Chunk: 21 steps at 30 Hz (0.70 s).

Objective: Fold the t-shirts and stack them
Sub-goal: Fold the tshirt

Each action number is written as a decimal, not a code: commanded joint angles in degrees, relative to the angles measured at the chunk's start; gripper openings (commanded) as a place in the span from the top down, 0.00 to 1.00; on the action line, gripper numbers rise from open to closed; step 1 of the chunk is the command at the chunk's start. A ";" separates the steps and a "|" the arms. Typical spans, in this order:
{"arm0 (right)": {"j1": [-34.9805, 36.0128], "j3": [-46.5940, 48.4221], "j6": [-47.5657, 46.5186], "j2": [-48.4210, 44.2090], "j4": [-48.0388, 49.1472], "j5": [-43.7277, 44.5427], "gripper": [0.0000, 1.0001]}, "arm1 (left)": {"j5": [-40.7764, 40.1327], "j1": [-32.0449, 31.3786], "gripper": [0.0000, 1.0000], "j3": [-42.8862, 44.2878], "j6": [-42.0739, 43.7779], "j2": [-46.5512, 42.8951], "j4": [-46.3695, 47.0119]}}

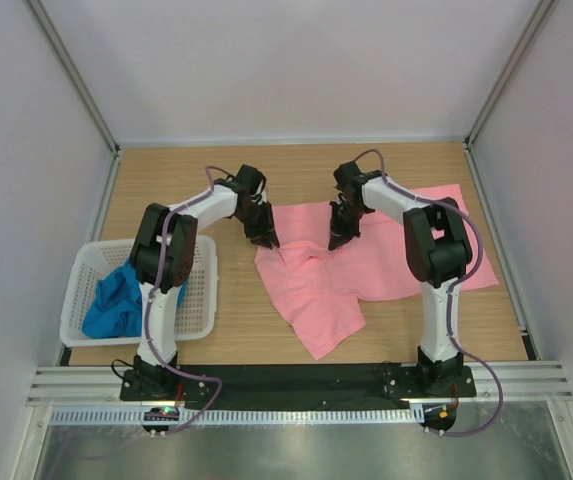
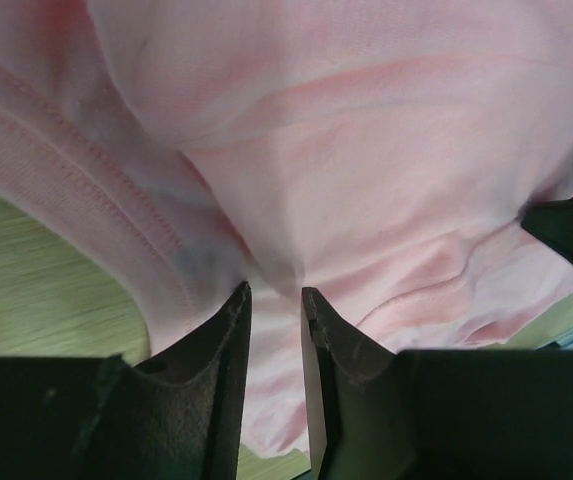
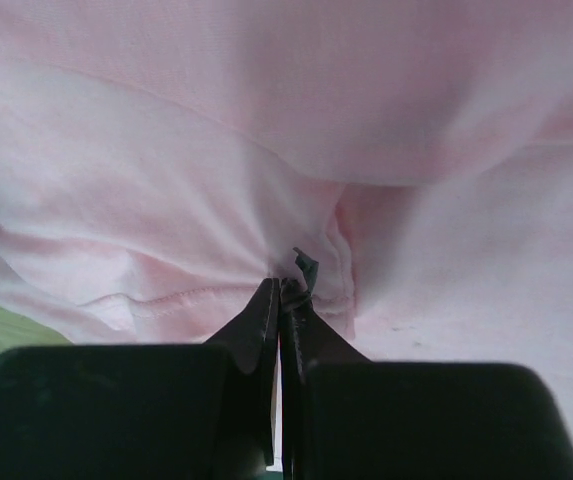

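The salmon pink t-shirt [image 1: 376, 262] lies crumpled and partly spread on the wooden table, centre to right. The bright blue t-shirt [image 1: 118, 300] lies bunched in the white basket at the left. My left gripper [image 1: 269, 240] is at the pink shirt's left edge. In the left wrist view its jaws [image 2: 276, 292] stand a narrow gap apart over the pink fabric [image 2: 366, 150], near a stitched hem. My right gripper [image 1: 335, 240] is on the shirt's upper middle. In the right wrist view it [image 3: 284, 285] is shut on a pinch of pink fabric [image 3: 166, 200], with folds running to its tips.
The white perforated basket [image 1: 201, 300] stands at the left, close beside the left arm. Grey walls enclose the table on three sides. Bare wood [image 1: 186, 185] shows behind and left of the pink shirt, and in front of it [image 1: 446, 330].
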 commanded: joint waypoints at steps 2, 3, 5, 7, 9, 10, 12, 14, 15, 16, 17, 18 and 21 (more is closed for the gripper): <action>0.51 1.70 -3.71 -6.14 -2.82 4.21 0.94 | -3.28 0.08 0.70 2.72 4.11 -5.11 -5.72; 0.78 2.24 -3.72 -6.22 -3.00 3.42 0.91 | -3.02 0.00 0.69 2.81 4.02 -5.73 -5.72; 2.00 3.38 -3.28 -6.05 -3.00 0.70 0.88 | -2.14 -0.27 0.67 3.07 3.50 -7.22 -5.63; 2.62 3.47 -2.23 -5.70 -1.69 -1.24 0.85 | 0.05 -0.62 0.65 3.07 2.53 -7.84 -4.24; 3.24 2.60 0.06 -4.65 0.76 -5.10 0.84 | 2.50 -0.80 0.65 2.28 0.51 -8.02 -2.74; 3.33 1.72 1.89 -4.30 1.73 -8.16 0.83 | 2.78 -0.97 0.65 2.02 0.07 -8.11 -1.69; 3.68 0.75 3.13 -3.15 4.89 -10.46 0.83 | 3.13 -1.23 0.65 1.67 -0.55 -7.41 -1.33; 3.85 -0.13 4.45 -2.19 6.13 -12.92 0.87 | 4.27 -1.41 0.66 1.06 -1.16 -7.05 -0.19; 3.77 -0.57 4.72 -1.66 7.18 -13.46 0.89 | 4.80 -1.41 0.66 0.01 -1.86 -7.14 0.34; 3.85 -0.92 4.81 -1.31 7.19 -13.55 0.92 | 5.50 -1.41 0.66 -0.35 -2.13 -7.23 0.78; 3.86 -1.71 4.90 -1.13 7.19 -13.29 0.94 | 5.42 -1.50 0.66 -0.70 -2.31 -7.40 1.05; 3.86 -2.32 4.64 -1.39 7.19 -12.85 0.95 | 5.24 -1.59 0.66 -0.97 -2.40 -7.93 1.14; 3.86 -5.92 4.72 -1.74 8.16 -12.50 0.96 | 1.91 -1.59 0.65 -1.58 -2.31 -9.68 -0.87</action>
